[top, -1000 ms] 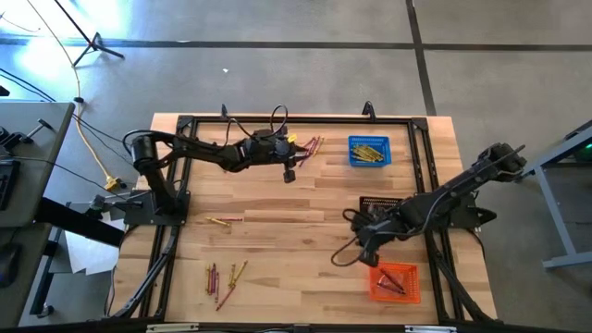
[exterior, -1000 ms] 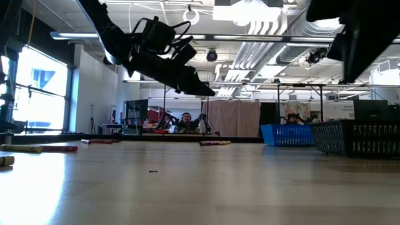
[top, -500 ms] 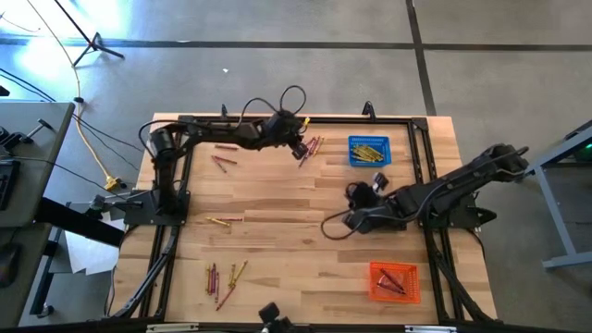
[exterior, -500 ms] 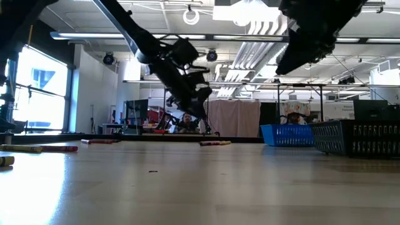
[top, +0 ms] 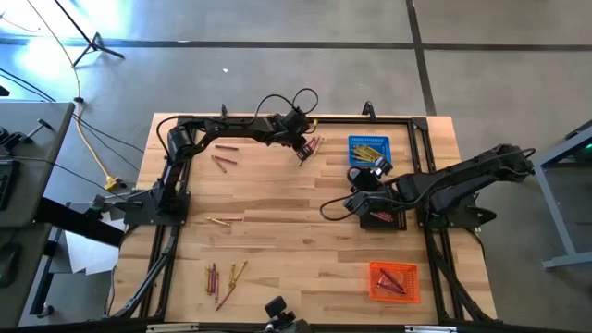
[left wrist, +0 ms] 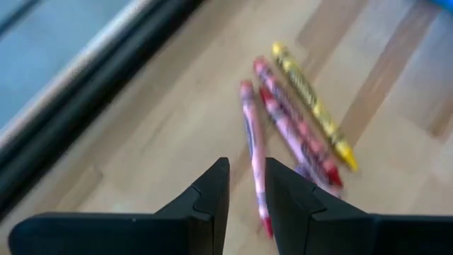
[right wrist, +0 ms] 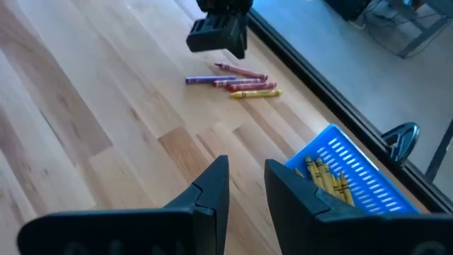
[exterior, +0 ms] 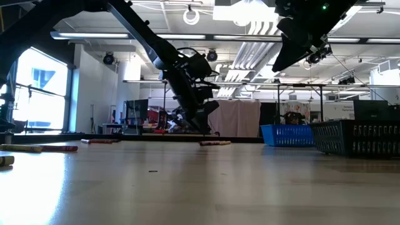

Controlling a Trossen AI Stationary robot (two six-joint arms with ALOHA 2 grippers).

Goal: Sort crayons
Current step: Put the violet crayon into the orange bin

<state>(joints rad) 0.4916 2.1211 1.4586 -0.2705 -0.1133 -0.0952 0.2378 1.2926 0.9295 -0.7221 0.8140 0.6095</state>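
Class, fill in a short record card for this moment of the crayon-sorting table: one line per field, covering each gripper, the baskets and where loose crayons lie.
Left gripper: at the far edge, over a small crayon cluster, fingers nearly closed, empty
Right gripper: raised near the blue basket, fingers narrowly apart, empty
Blue basket: far right, holds yellow crayons
Orange basket: near right, holds reddish crayons
Black basket: mid right, mostly hidden under the right arm
Other loose crayons: three at far left, some at mid left, group at near left

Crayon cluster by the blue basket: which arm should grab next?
Left. The left gripper hangs right beside that crayon cluster; the right gripper sits farther away, near the black basket.
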